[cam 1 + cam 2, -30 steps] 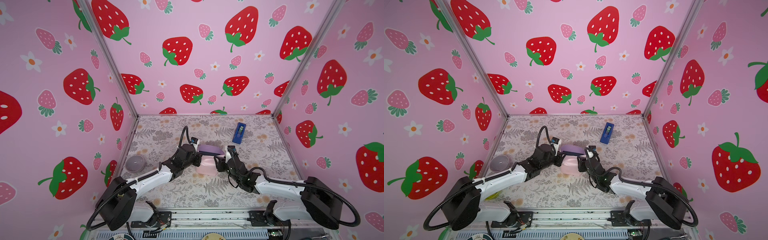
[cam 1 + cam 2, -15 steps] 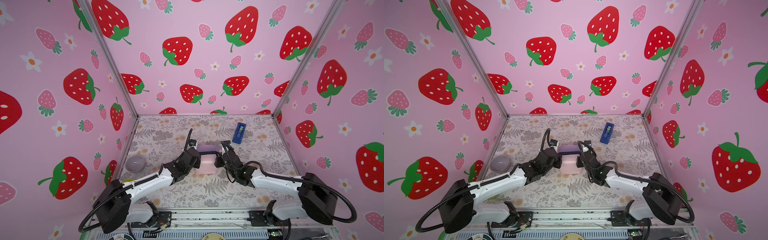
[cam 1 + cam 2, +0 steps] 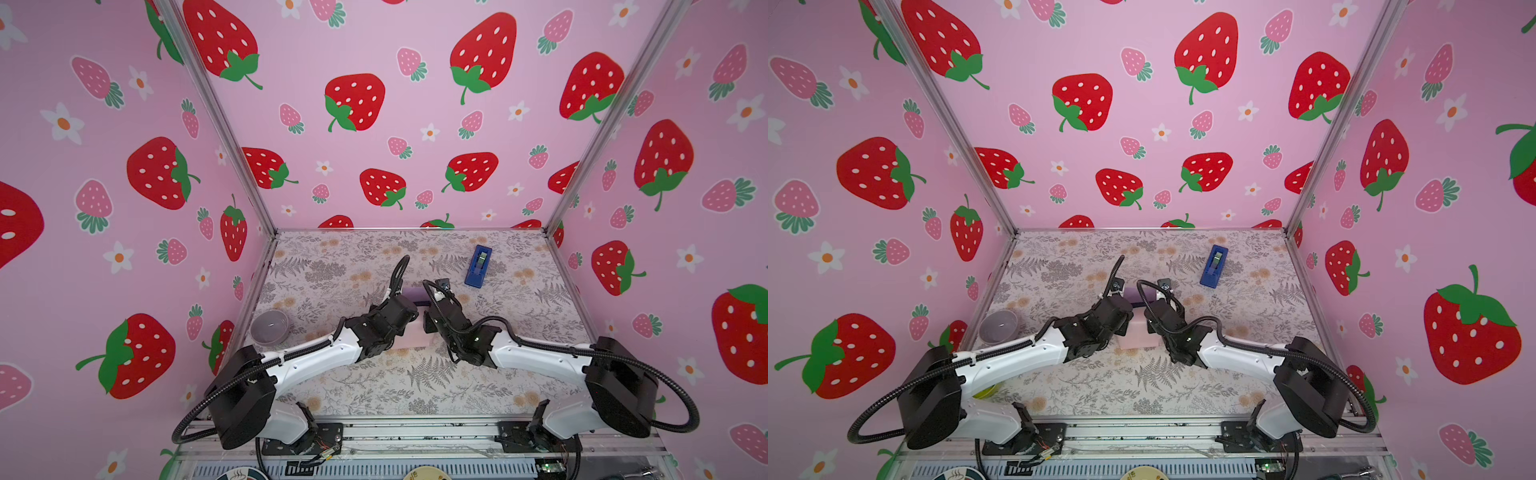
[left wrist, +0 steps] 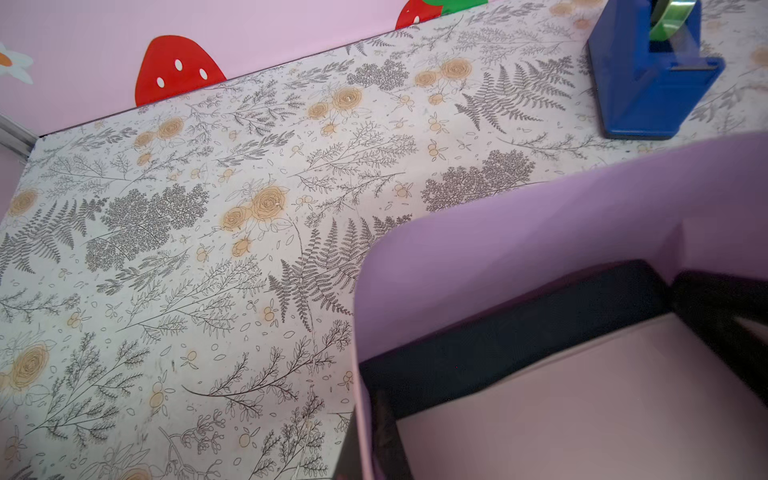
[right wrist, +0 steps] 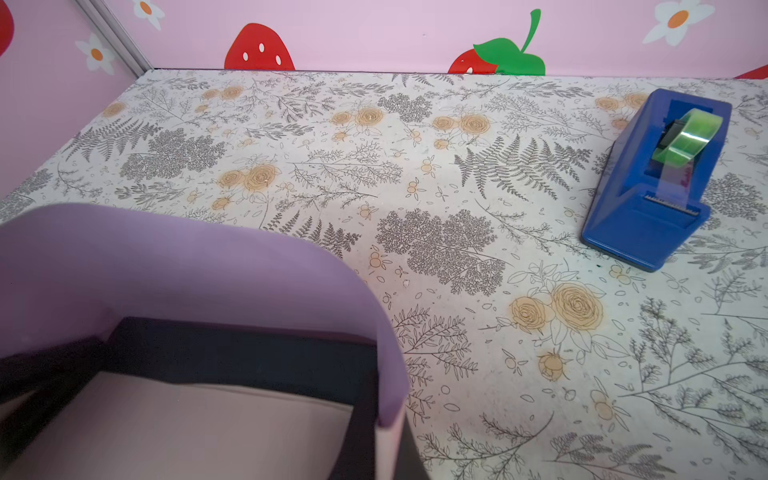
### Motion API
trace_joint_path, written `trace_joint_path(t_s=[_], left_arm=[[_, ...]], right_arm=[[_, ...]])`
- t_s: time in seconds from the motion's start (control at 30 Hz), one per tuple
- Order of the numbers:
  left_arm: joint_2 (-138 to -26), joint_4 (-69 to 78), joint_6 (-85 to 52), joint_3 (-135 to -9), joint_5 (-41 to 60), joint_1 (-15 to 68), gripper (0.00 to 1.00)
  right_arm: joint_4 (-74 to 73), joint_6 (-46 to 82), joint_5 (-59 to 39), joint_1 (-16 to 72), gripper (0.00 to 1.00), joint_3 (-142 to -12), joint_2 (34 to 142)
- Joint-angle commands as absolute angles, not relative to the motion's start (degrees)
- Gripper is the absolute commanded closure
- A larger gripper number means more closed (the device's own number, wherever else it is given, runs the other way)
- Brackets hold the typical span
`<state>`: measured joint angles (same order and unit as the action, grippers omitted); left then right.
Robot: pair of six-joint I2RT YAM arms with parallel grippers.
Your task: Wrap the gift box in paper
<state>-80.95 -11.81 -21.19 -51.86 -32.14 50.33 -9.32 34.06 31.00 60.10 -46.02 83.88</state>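
On the floral table [image 3: 353,386] in both top views, the left gripper [image 3: 413,311] and right gripper [image 3: 429,322] flank the paper [image 3: 1138,338]; in the left wrist view the gift box [image 4: 498,345] sits inside the upturned lilac paper, left jaws pinching its edge; in the right wrist view the right jaws clamp it likewise

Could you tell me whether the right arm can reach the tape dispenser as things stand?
Probably yes: the dispenser sits on open table just beyond the right gripper, with nothing between. But that gripper seems shut on the paper, so it must release first.
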Motion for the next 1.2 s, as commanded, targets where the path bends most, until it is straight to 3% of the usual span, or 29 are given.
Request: trace_joint_path(t_s=[0.0,0.27,0.57,0.67,0.9,1.1,1.17], left_arm=[[-78.08,-12.01,-22.28,-53.62,-26.38,50.63,0.81],[-68.87,-12.91,-33.88,-49.32,-23.98,48.79,0.45],[-70.95,-6.26,-35.30,-42.58,-24.80,48.69,0.43],[-72.51,-4.50,-35.60,-41.84,-23.91,48.70,0.50],[-75.72,-4.19,-36.66,-42.86,-27.58,49.34,0.85],[-78.62,-10.53,-34.14,-50.25,-31.74,50.60,1.00],[-79.16,-11.69,-33.17,-52.29,-32.32,50.63,1.00]], right_arm=[[-7.48,36.11,28.85,61.35,1.00,-45.84,84.55],[-6.55,38.84,28.44,61.35,1.00,-45.89,83.54],[-6.85,39.37,27.26,61.33,1.00,-46.04,84.64],[-6.86,39.52,27.29,61.35,1.00,-45.98,84.80],[-4.97,40.74,27.45,61.35,1.00,-47.21,85.30],[-0.02,42.01,30.96,62.27,1.00,-50.99,84.88],[1.62,41.31,32.32,62.48,1.00,-52.65,84.56]])
